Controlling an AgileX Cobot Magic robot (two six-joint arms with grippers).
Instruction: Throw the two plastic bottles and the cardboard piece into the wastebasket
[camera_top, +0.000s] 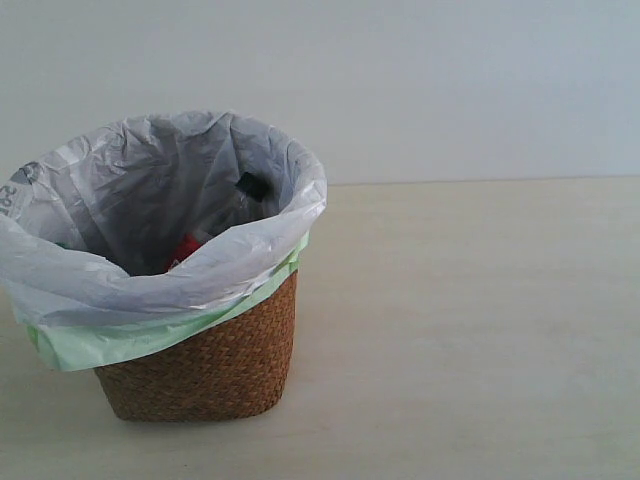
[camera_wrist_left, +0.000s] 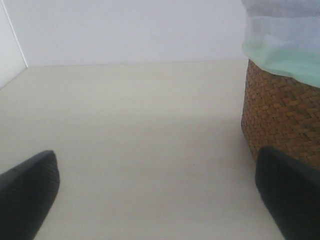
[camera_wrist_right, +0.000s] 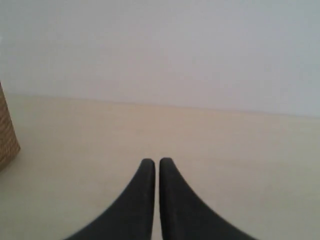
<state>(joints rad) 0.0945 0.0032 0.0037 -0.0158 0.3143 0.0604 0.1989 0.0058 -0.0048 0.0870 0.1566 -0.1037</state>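
The wicker wastebasket (camera_top: 215, 365) stands at the left of the exterior view, lined with a crinkled white bag over a green one. Inside it lies the bottle with the black cap and red label (camera_top: 215, 228). The green-capped bottle and the cardboard piece are hidden or out of view. Neither arm shows in the exterior view. My left gripper (camera_wrist_left: 160, 175) is open, its fingers wide apart well above the table, with the wastebasket (camera_wrist_left: 280, 115) just beside one finger. My right gripper (camera_wrist_right: 157, 162) is shut and empty over bare table, with the wastebasket (camera_wrist_right: 7, 137) only at the frame's edge.
A pale wooden table (camera_top: 470, 330) runs to a plain white wall behind. A side wall meets the table at the far corner in the left wrist view.
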